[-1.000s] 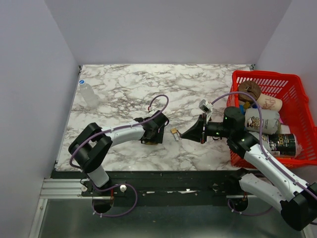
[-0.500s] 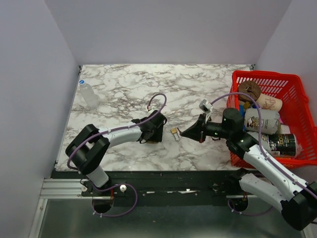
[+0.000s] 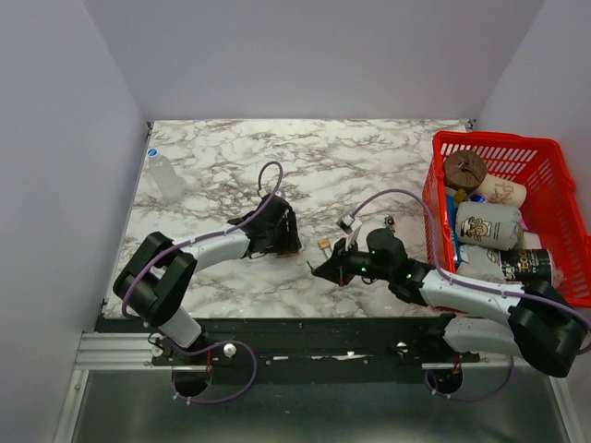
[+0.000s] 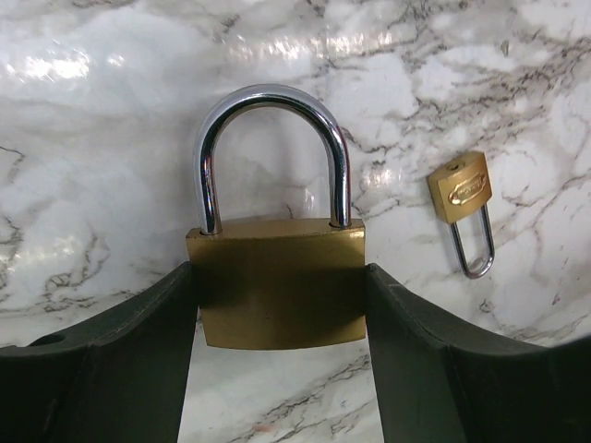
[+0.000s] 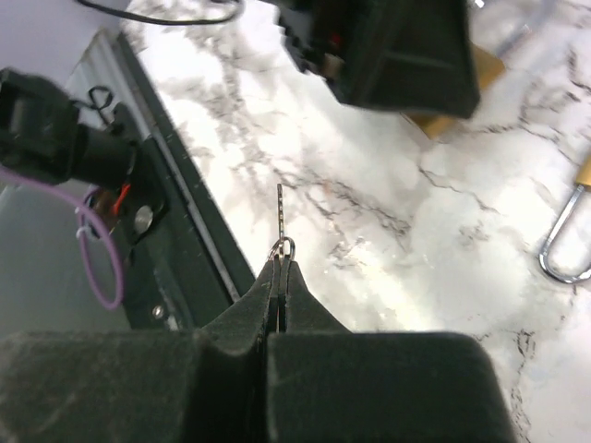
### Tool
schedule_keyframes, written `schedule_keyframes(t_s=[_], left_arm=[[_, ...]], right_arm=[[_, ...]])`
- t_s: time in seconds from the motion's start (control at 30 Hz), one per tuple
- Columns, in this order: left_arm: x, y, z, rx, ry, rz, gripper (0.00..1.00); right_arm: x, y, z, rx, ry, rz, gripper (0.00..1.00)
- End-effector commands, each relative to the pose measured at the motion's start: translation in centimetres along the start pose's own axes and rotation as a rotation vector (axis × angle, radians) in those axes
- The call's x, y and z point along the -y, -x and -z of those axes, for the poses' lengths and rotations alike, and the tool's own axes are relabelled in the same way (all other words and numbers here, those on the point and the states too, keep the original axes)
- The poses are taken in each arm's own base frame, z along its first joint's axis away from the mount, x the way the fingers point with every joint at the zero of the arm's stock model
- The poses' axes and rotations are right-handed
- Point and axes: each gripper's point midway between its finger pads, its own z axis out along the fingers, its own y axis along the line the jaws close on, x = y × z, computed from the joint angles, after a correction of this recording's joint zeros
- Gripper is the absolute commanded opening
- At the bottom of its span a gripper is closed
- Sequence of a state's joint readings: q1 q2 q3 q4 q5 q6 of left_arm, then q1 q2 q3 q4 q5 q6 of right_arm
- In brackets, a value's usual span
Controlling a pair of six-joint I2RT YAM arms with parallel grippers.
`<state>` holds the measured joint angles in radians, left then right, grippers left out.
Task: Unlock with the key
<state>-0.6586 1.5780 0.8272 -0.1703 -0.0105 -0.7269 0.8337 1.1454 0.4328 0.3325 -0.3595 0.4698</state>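
A large brass padlock (image 4: 277,286) with a steel shackle sits on the marble table, and my left gripper (image 4: 280,277) is shut on its body from both sides. In the top view the left gripper (image 3: 282,236) covers it. My right gripper (image 5: 279,263) is shut on a thin key (image 5: 280,214) whose blade points left, low over the table near the front edge. In the top view the right gripper (image 3: 325,270) is just right of and nearer than the left one. The right wrist view shows the left gripper (image 5: 397,51) ahead with a bit of the large padlock (image 5: 459,115) beside it.
A small brass padlock (image 4: 466,208) lies on the table between the grippers, also visible from above (image 3: 325,245). A red basket (image 3: 480,136) with cans and cups stands at the right. A clear bottle (image 3: 166,175) stands at the left edge. The table's front rail (image 5: 175,212) is close to the key.
My right arm has swung left and down toward the front edge, with the key still in it. My left gripper has shifted slightly farther back with the large padlock.
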Motion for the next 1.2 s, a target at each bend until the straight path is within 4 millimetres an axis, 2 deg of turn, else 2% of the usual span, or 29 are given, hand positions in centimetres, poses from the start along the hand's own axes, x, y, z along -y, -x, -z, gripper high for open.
schedule_keyframes(t_s=[0.0, 0.07, 0.17, 0.3, 0.47, 0.6, 0.87, 0.9, 1.17], left_arm=[[1.0, 1.8, -0.3, 0.058, -0.101, 0.100, 0.00], [0.9, 1.7, -0.5, 0.051, -0.115, 0.111, 0.00], [0.7, 1.2, -0.9, 0.048, -0.123, 0.114, 0.00], [0.6, 1.1, -0.9, 0.046, -0.123, 0.113, 0.00], [0.8, 0.7, -1.3, 0.026, -0.135, 0.123, 0.00], [0.5, 0.3, -1.5, 0.018, -0.127, 0.131, 0.00], [0.3, 0.6, -1.3, 0.037, -0.117, 0.129, 0.00], [0.3, 0.5, -1.3, 0.035, -0.117, 0.129, 0.00], [0.3, 0.6, -1.4, 0.035, -0.119, 0.127, 0.00]], right_arm=[[0.7, 2.2, -1.7, 0.111, -0.037, -0.019, 0.01], [1.3, 1.2, -2.7, 0.071, -0.048, -0.044, 0.01], [1.8, 1.2, -3.7, 0.067, -0.056, -0.071, 0.01], [3.8, 0.2, -5.2, 0.035, -0.122, -0.094, 0.01], [4.4, 0.0, -6.8, 0.024, -0.127, -0.103, 0.01], [5.6, -0.3, -7.4, 0.025, -0.167, -0.119, 0.01], [6.3, 0.4, -8.6, 0.062, -0.151, -0.168, 0.01], [6.6, -0.1, -8.8, 0.050, -0.150, -0.175, 0.01], [7.8, -0.2, -8.9, 0.077, -0.136, -0.226, 0.01]])
